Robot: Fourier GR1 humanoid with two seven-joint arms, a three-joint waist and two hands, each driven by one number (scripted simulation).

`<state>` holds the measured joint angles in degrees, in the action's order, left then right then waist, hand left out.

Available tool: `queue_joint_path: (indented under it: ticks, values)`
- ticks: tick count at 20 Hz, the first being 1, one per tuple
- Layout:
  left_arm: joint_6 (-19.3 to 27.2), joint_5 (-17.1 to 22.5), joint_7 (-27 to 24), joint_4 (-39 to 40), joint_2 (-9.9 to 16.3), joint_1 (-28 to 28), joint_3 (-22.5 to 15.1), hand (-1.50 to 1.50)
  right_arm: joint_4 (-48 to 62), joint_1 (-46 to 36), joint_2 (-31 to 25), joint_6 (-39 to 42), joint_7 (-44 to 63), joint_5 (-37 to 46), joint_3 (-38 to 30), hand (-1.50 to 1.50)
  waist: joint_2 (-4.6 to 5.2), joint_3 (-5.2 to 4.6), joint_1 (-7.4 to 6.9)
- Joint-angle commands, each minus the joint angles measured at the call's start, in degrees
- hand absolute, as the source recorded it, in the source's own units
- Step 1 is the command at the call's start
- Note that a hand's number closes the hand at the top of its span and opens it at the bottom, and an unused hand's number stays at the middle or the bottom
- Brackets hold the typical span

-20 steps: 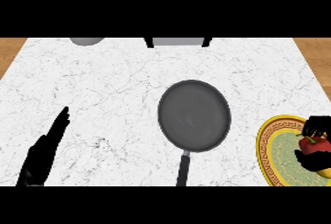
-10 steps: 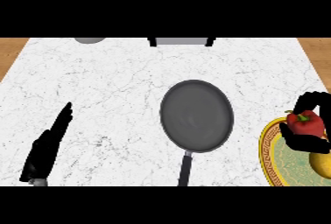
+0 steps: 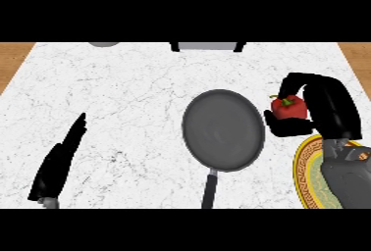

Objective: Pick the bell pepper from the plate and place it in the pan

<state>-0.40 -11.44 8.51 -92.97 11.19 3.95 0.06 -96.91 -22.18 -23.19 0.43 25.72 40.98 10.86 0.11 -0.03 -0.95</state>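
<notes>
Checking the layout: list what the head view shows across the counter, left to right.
Left hand resting open → pan → bell pepper held in the right hand. The yellow plate lies below that hand, overlapping it sideways, so it is left unordered.

A white marble counter (image 3: 138,98) with fine grey veins fills nearly the whole view, lit evenly with no strong shadows. Strips of brown wood (image 3: 16,56) show past its left and right edges near the top. Along the far edge, a grey round thing (image 3: 105,43) is cut off at upper left, and a pale grey block with dark sides (image 3: 208,46) sits near the middle; what either of them is cannot be told.
</notes>
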Motion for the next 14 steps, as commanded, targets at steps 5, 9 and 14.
queue_joint_path:
  ticks: [5,9,14]
  values:
    - [-2.07,1.36,-0.72,-0.98,1.39,0.67,1.74,0.00,24.70,-12.59,14.26,-5.90,-2.95,2.36,2.60,1.50,0.16,0.04,-0.60]
    - [-0.86,0.21,1.70,-1.64,-0.20,-0.40,0.97,0.00,36.24,-16.72,17.09,-6.53,-5.40,4.33,2.32,1.50,0.10,0.04,-0.20]
    - [-1.27,-0.26,-0.51,2.60,-0.26,-3.61,0.63,0.00,53.50,-25.07,20.28,-5.84,-8.87,7.60,4.30,1.50,0.82,0.03,-1.62]
